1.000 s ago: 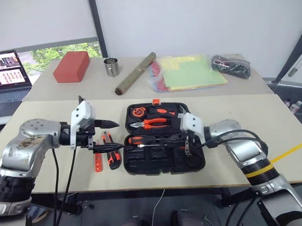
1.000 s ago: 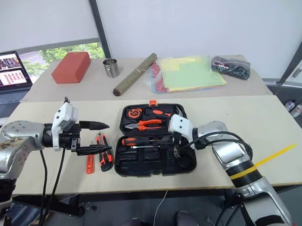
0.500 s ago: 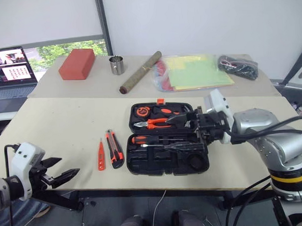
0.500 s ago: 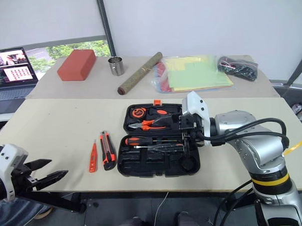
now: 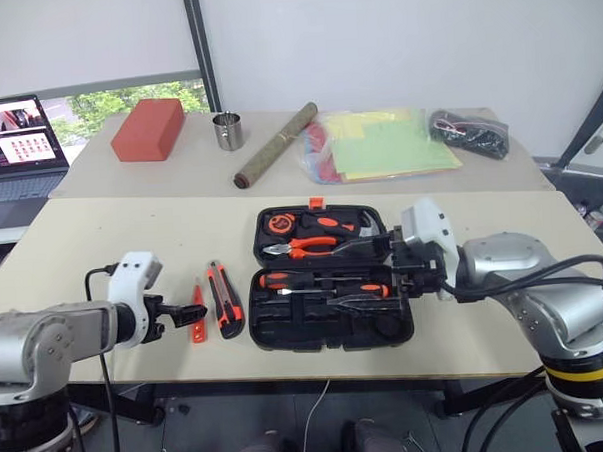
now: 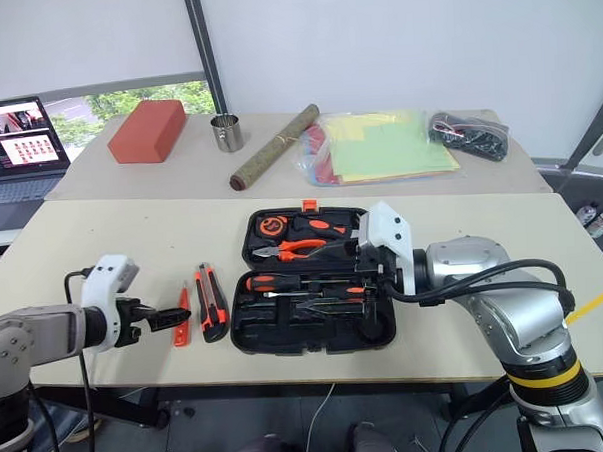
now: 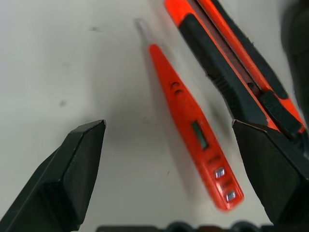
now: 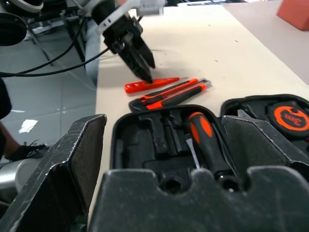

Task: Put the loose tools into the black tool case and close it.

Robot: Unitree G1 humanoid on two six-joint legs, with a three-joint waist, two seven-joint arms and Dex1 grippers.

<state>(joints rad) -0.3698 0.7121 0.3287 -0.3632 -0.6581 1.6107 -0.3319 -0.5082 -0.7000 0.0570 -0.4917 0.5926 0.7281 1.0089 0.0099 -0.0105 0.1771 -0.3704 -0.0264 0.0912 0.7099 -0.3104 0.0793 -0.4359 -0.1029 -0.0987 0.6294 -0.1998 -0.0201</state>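
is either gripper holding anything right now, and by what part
Nothing is held. The left gripper is open around the tester pen; the right gripper is open over the tool case.

Table carries open tool case, tester pen (beside utility knife).

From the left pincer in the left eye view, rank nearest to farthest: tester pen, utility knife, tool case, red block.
From the left pincer:
1. Tester pen, right at its tips.
2. Utility knife, just beyond the pen.
3. Tool case, table's middle.
4. Red block, far table.
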